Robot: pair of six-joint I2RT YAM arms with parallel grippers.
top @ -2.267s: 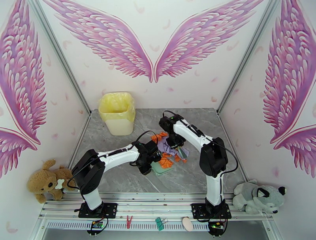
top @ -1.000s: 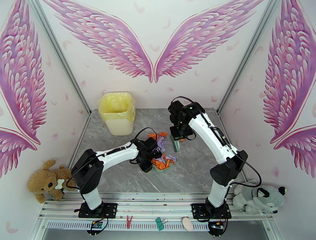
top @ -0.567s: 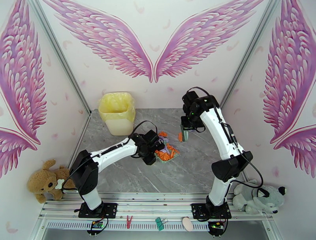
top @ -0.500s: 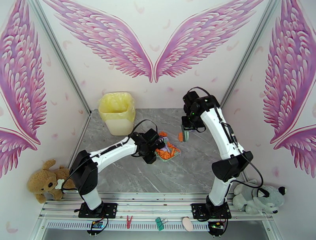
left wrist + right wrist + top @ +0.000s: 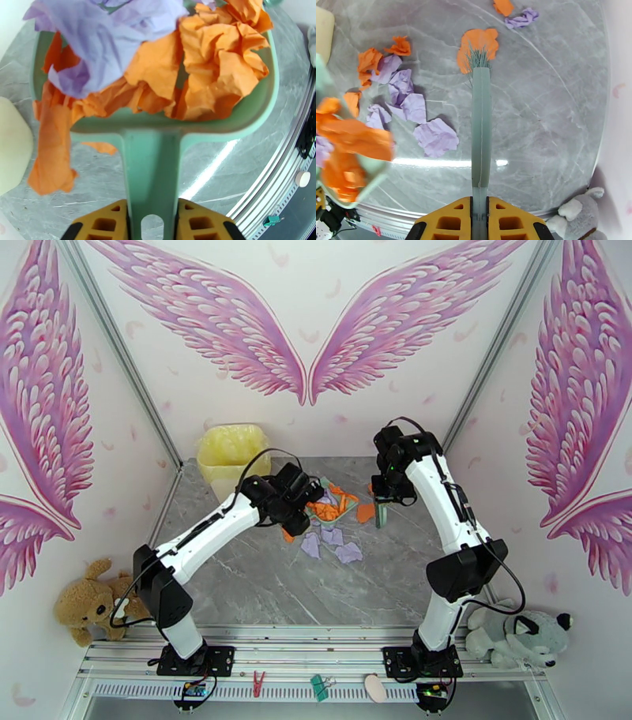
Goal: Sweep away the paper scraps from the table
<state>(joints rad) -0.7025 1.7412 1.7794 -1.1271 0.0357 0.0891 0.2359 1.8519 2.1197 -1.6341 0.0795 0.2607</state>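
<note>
Left gripper [image 5: 150,223] clamped on handle of mint-green plastic dustpan [image 5: 130,124] to haul crumpled paper scraps [image 5: 221,67]; right gripper [image 5: 480,221] clamped on green brush [image 5: 480,126] for sweeping ahead.

Bright, even light, soft shadows. Glare streaks the worktop [image 5: 553,118] in both wrist views; their edges bend, and the right one's near dustpan [image 5: 375,173] blurs.
</note>
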